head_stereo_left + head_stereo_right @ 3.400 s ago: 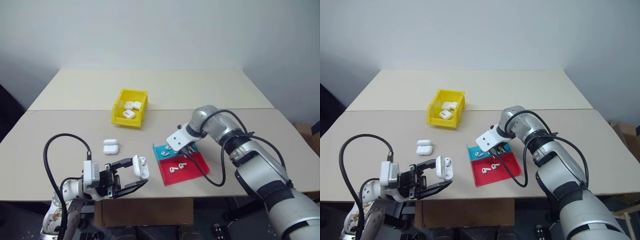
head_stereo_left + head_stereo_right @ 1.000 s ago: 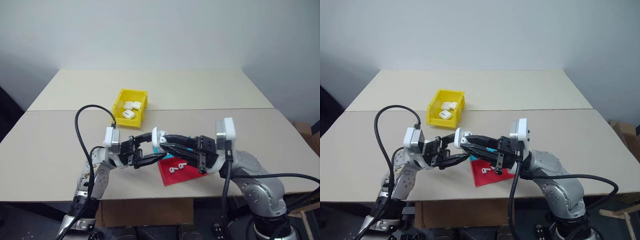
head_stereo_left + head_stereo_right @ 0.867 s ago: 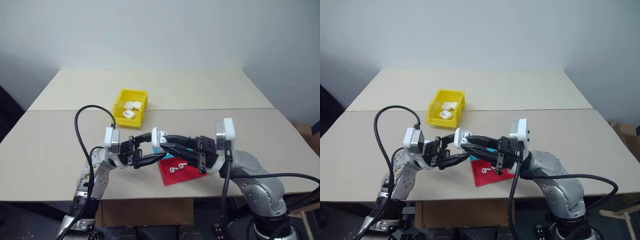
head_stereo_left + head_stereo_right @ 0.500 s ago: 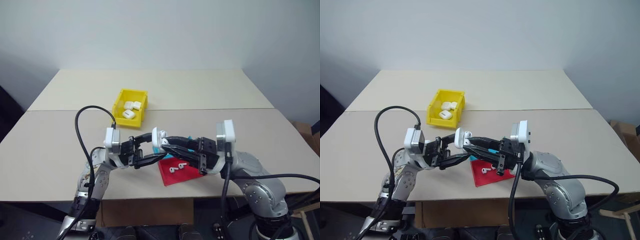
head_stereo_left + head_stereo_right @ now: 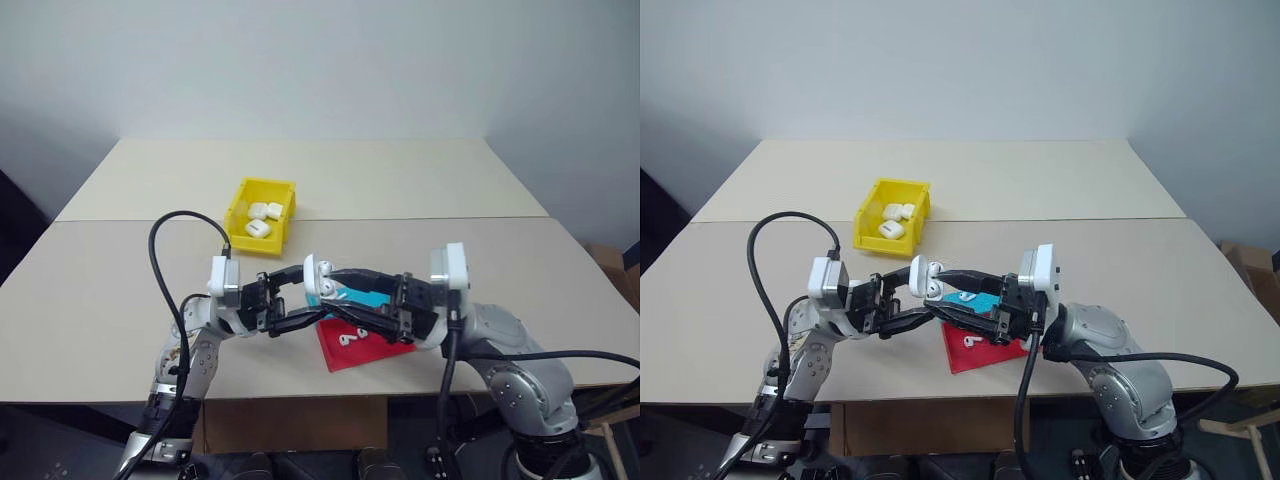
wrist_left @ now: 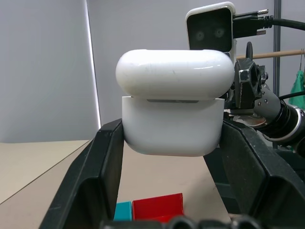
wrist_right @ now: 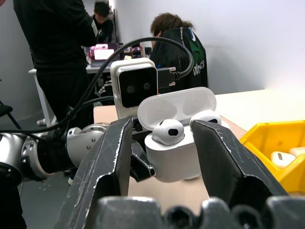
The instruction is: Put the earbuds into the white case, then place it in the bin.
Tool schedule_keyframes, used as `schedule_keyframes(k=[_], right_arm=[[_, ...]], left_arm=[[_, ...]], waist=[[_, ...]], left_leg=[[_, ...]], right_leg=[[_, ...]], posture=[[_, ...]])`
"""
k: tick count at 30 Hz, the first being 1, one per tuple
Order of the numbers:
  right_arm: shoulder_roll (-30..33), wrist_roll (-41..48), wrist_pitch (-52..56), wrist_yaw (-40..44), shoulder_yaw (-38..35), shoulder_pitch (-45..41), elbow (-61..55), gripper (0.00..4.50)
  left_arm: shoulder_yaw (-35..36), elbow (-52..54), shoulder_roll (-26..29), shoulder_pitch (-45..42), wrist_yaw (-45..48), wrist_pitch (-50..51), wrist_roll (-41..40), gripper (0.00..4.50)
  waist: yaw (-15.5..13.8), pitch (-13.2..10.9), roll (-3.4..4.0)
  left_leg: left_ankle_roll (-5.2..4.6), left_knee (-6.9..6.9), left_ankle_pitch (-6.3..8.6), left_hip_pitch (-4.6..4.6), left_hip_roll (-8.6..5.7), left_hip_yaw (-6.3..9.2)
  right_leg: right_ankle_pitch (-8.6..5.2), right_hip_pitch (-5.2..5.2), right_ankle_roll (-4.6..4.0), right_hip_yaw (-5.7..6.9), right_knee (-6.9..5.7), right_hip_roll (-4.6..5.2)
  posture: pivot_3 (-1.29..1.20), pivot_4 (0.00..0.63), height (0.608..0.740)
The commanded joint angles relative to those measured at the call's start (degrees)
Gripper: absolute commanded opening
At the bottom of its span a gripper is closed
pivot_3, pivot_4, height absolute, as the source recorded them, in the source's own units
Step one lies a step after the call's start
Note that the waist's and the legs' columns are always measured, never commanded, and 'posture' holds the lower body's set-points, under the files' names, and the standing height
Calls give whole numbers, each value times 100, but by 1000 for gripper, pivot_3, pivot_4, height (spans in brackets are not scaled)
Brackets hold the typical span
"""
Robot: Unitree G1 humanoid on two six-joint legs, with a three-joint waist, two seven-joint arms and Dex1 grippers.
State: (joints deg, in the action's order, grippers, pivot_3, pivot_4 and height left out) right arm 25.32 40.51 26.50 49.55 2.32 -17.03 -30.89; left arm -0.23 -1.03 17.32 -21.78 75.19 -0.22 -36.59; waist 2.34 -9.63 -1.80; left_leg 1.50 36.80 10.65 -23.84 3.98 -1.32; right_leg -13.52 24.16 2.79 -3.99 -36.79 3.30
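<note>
- Since a second ago, the right gripper's [image 7: 162, 143] two black fingers have spread apart; they now stand on either side of the case, apart from it, with nothing held between them. Both arms have stayed where they were, meeting above the front of the table.
- The small glossy white rounded-rectangular earbud case [image 7: 178, 136] is held in the air over the table, its hinged lid flipped up.
- Two tiny glossy white earbuds [image 7: 167, 131] sit in the case's sockets, their rounded heads showing above the rim.
- The left gripper [image 6: 172, 143] is closed on the body of the case, one black finger pressed against each side.
- Below and just behind the held case lies a shallow red plastic tray [image 5: 385, 345] with two loose white earbuds on it, and a shallow blue plastic tray [image 5: 975, 299] touches its far edge.
- The small bright yellow plastic bin [image 5: 262, 213] with tall walls stands farther back on the table, to the left of the grippers and well apart from them. It holds several closed white cases.
- All of this rests on a beige table [image 5: 420, 190] against a plain pale wall.
- Behind the left arm, the right wrist view shows people in dark clothes, one standing and others seated at a desk.
</note>
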Motion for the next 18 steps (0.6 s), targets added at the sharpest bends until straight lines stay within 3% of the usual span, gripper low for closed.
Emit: schedule_keyframes(k=[1, 6, 9, 13, 15, 18], right_arm=[[264, 335, -26, 168, -403, 31, -172, 2461], [762, 815, 220, 158, -842, -331, -223, 2461], [974, 1220, 828, -335, -879, -1078, -132, 1912], [988, 1465, 1651, -1111, -649, -1901, -28, 518], [956, 1476, 1887, -1342, -522, -2095, -97, 24], [948, 1150, 1828, -1492, -294, -2077, -383, 24]], left_arm=[[69, -46, -8, -117, 62, -184, 18, 2749], [64, -357, -83, -281, 86, -362, 157, 2749], [1, -613, -156, -429, 89, -549, 332, 2749], [-53, -866, -231, -621, 5, -636, 552, 2749], [-34, -998, -338, -730, -45, -751, 600, 2749], [2, -1203, -477, -866, -100, -978, 688, 2749]], waist=[[-6, 0, -1], [-14, -1, -1], [15, -1, -2], [2, -1, -2], [-8, -1, -1], [-55, -1, -2]], left_leg=[[0, 0, 0, -1, 0, 0], [0, 0, 0, -1, -1, 0], [0, 0, 0, -1, -1, -1], [-1, -1, 0, 0, 0, 3], [-3, -2, 2, -5, -2, 3], [-8, -1, 4, -26, -2, 4]], right_leg=[[0, 0, 0, 0, 1, 0], [0, 0, 0, 0, 2, 1], [1, 1, -1, -1, 1, 0], [2, 2, -4, 0, 1, -1], [6, 2, -10, 0, 4, 0], [17, 11, -27, 6, 12, 2]], posture=[[0, 150, 740], [0, 150, 740], [0, 150, 740], [0, 150, 740], [0, 150, 740], [0, 150, 740]])
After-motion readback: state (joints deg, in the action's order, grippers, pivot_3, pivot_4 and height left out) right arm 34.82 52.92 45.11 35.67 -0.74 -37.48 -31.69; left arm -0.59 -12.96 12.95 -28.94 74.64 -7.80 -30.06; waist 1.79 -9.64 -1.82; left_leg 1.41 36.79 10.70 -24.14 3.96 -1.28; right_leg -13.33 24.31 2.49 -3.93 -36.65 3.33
